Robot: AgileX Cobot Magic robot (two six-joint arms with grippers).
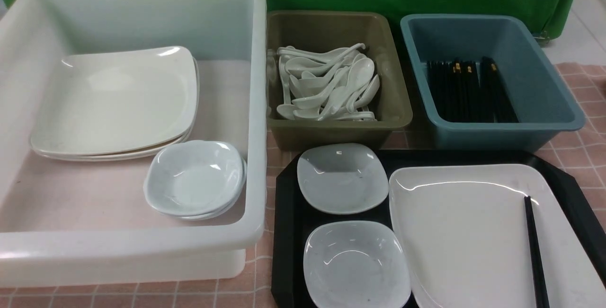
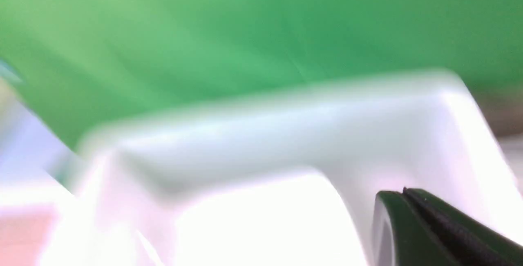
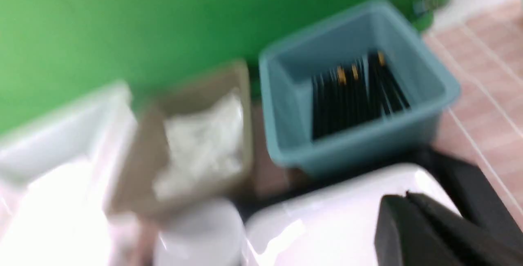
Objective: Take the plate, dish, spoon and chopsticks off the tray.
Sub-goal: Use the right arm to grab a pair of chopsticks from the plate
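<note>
Tray (image 1: 289,213), lower right: plate (image 1: 464,232) carrying chopsticks (image 1: 535,251), dish (image 1: 342,178) and second dish (image 1: 356,263) at its left; left claw (image 2: 404,192), right claw (image 3: 406,195) closed.

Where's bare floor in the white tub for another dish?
Two patches in the white tub: the front-left corner, bordered by the plate stack, the small-dish stack and the near wall; and the strip between the plate stack and the right wall. The olive tub is crowded with spoons.
</note>
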